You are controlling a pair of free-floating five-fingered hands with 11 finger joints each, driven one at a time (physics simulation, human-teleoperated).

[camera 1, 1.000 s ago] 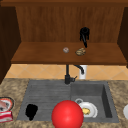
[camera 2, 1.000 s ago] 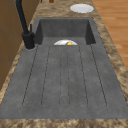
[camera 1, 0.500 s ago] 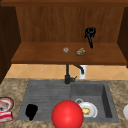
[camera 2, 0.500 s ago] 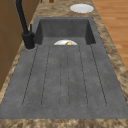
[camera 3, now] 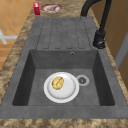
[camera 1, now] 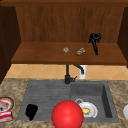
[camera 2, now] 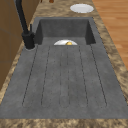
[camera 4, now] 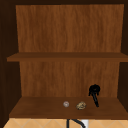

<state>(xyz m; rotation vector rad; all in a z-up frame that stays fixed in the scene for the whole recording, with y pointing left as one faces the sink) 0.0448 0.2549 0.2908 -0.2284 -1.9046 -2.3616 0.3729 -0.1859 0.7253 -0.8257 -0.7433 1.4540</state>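
Since the earlier front frames, your right hand (camera 1: 94, 37) has drifted to the right above the lower cabinet shelf (camera 1: 37, 56) and now hangs near its right end, with one finger pointing straight down almost to the shelf board; whether the remaining fingers are curled or relaxed cannot be told, and it holds nothing. You will find the nearest item, a small brownish lump (camera 1: 80, 51), lying on the shelf just to the left of that hand, apart from it, with a small grey round piece (camera 1: 66, 50) further left. Your left hand (camera 1: 31, 111) appears in front of the draining board of the sink (camera 1: 47, 87) in the front view, at the front left, not low over it; its finger posture cannot be told. In the basin a white plate (camera 3: 70, 94) carries a yellow piece of food (camera 3: 57, 83) beside the drain. A red ball (camera 1: 67, 115) appears in front of the sink in the front view, not resting at it. The black faucet (camera 1: 67, 75) stands behind the basin.
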